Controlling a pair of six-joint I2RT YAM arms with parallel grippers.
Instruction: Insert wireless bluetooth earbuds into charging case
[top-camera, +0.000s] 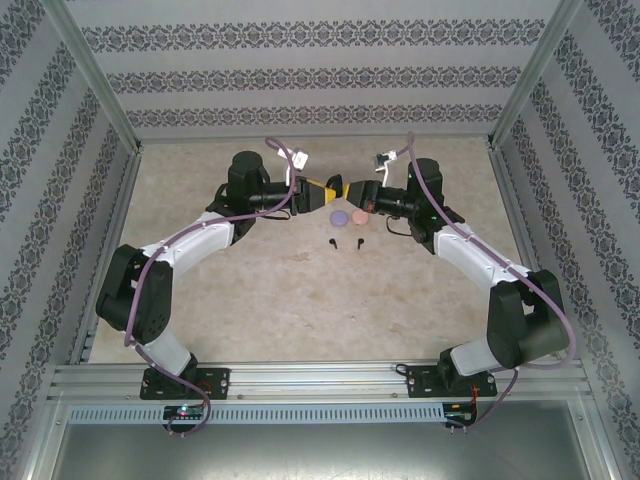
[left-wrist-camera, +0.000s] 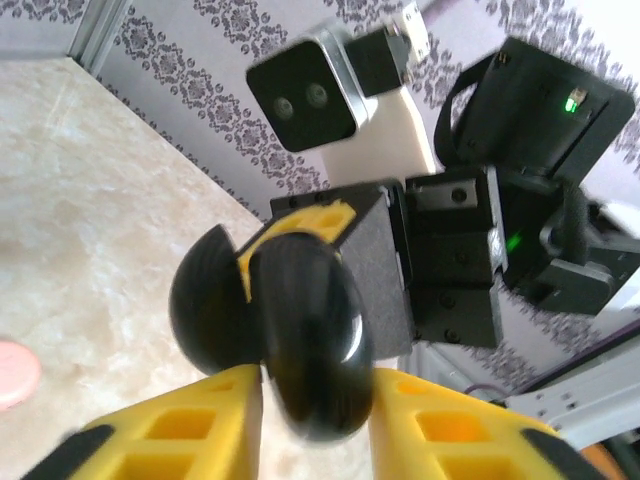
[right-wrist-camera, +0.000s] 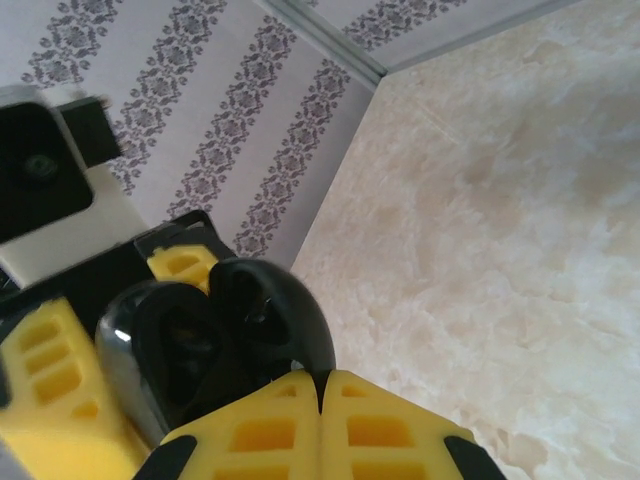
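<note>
My left gripper (left-wrist-camera: 316, 405): fingers (left-wrist-camera: 180, 430) flank the open black case (left-wrist-camera: 310, 330); whether they grip it or stand clear, I cannot tell. The case is off the table (top-camera: 250, 290), between both grippers. Two black earbuds (top-camera: 331, 241) lie loose on the table, nearer me. My right gripper (right-wrist-camera: 320, 390): fingers pressed together, tips at the case rim.

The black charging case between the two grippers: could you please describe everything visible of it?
The black charging case is a glossy, rounded, plastic-looking clamshell, hinged open, with dark moulded hollows inside. It hangs mid-air above the table. The right gripper, shut, pinches its rim; the left gripper's yellow fingers flank one shell, contact unclear.
</note>
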